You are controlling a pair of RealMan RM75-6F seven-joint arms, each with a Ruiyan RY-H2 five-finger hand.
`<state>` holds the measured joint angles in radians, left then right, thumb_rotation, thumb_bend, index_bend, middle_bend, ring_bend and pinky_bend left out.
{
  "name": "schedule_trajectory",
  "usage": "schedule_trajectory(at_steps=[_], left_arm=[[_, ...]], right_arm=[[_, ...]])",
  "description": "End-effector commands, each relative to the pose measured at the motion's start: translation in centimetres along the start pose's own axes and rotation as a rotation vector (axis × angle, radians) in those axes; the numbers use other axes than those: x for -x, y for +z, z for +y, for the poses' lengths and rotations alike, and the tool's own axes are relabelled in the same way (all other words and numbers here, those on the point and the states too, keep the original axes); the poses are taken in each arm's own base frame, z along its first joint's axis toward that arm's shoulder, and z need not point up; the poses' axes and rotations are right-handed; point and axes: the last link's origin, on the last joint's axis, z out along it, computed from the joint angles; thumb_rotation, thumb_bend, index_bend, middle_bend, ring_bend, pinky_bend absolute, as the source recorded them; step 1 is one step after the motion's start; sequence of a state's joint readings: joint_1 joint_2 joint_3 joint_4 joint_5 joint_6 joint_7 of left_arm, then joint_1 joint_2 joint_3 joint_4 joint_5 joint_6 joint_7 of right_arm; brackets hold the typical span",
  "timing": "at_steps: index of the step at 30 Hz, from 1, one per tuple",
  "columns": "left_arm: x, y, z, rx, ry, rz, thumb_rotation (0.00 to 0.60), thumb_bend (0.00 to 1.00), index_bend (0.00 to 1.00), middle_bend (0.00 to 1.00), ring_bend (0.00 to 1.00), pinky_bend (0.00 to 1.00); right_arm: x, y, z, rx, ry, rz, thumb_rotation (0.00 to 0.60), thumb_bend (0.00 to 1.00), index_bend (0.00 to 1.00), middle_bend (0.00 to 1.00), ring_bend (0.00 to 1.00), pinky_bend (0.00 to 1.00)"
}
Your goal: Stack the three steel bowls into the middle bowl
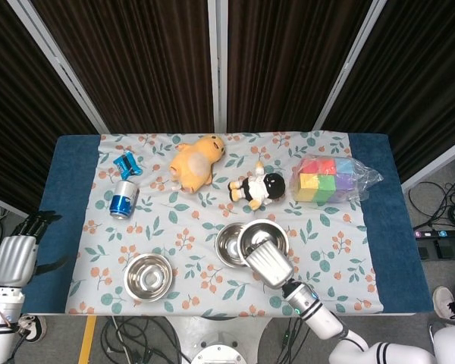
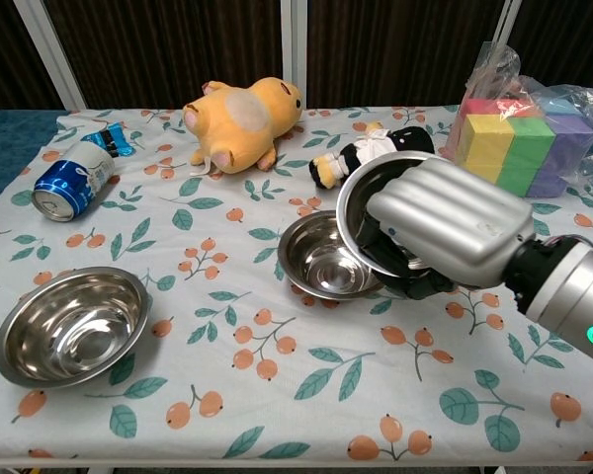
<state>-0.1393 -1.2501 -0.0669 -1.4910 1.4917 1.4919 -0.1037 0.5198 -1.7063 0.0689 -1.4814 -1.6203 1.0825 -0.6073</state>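
My right hand (image 2: pixel 445 225) (image 1: pixel 268 264) grips a steel bowl (image 2: pixel 368 205) (image 1: pixel 262 233) by its rim, lifted and tilted, hanging over the right side of the middle bowl (image 2: pixel 316 259) (image 1: pixel 228 244). The middle bowl stands upright on the floral cloth, partly hidden behind the held one. A third steel bowl (image 2: pixel 69 324) (image 1: pixel 148 275) rests near the front left edge. Off the table's left edge, my left hand (image 1: pixel 14 256) hangs with its fingers apart, holding nothing.
A blue can (image 2: pixel 70 182) lies at the left, a yellow plush (image 2: pixel 239 120) and a small black-and-white doll (image 2: pixel 376 156) at the back. A bag of coloured blocks (image 2: pixel 519 138) stands back right. The floral cloth (image 2: pixel 277 395) covers the table.
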Motion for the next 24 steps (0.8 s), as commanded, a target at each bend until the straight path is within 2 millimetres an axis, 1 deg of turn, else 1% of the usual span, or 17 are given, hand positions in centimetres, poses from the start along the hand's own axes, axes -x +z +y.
schedule_trajectory(at_steps=[1,3,6,8,10,12,13,14,16,17,21,24], left_arm=[[-0.2,0.0,-0.2,-0.001,0.012,0.007,0.600,0.08,0.29,0.30,0.19,0.28],[-0.4,0.0,-0.3,-0.003,0.018,0.011,0.600,0.07,0.29,0.30,0.19,0.28],[-0.5,0.2,-0.4,-0.002,0.026,0.014,0.600,0.07,0.29,0.30,0.19,0.28],[-0.5,0.2,-0.4,-0.003,0.028,0.014,0.600,0.07,0.29,0.30,0.19,0.28],[-0.4,0.3,-0.5,-0.004,0.029,0.013,0.600,0.07,0.29,0.30,0.19,0.28],[-0.4,0.3,-0.5,-0.004,0.028,0.015,0.600,0.07,0.29,0.30,0.19,0.28],[-0.4,0.3,-0.5,-0.004,0.028,0.015,0.600,0.07,0.29,0.30,0.19,0.28],[-0.5,0.3,-0.6,-0.003,0.028,0.015,0.600,0.07,0.29,0.30,0.19,0.28],[-0.5,0.2,-0.6,-0.002,0.025,0.021,0.600,0.06,0.29,0.30,0.19,0.28],[-0.6,0.2,-0.6,-0.001,0.023,0.023,0.600,0.06,0.29,0.30,0.19,0.28],[-0.8,0.2,-0.4,0.003,0.015,0.028,0.600,0.06,0.29,0.30,0.19,0.28],[-0.8,0.3,-0.3,0.006,0.014,0.029,0.600,0.06,0.29,0.30,0.19,0.28]], right_arm=[[0.5,1.6,-0.7,-0.022,0.027,-0.002,0.600,0.38,0.80,0.67,0.80,0.75],[0.8,2.4,-1.0,-0.037,0.043,-0.002,0.600,0.38,0.80,0.67,0.80,0.75],[1.3,3.3,-1.5,-0.064,0.070,-0.008,0.600,0.34,0.78,0.65,0.80,0.75],[1.5,3.7,-1.7,-0.084,0.086,-0.015,0.600,0.25,0.73,0.62,0.80,0.75],[1.6,3.8,-1.8,-0.108,0.093,-0.021,0.600,0.10,0.63,0.54,0.79,0.75],[1.7,3.8,-1.7,-0.123,0.097,-0.034,0.600,0.02,0.50,0.46,0.77,0.75],[1.7,3.9,-1.6,-0.125,0.096,-0.041,0.600,0.00,0.42,0.41,0.76,0.75],[1.6,3.9,-1.5,-0.126,0.094,-0.048,0.600,0.00,0.36,0.38,0.75,0.75],[1.3,3.9,-1.3,-0.125,0.090,-0.045,0.600,0.00,0.28,0.32,0.72,0.75],[1.0,3.8,-1.3,-0.124,0.089,-0.037,0.600,0.00,0.26,0.31,0.70,0.75],[-0.5,3.4,-1.1,-0.129,0.091,0.016,0.600,0.00,0.25,0.30,0.68,0.75],[-2.2,2.9,-0.6,-0.133,0.078,0.065,0.600,0.00,0.25,0.30,0.68,0.75]])
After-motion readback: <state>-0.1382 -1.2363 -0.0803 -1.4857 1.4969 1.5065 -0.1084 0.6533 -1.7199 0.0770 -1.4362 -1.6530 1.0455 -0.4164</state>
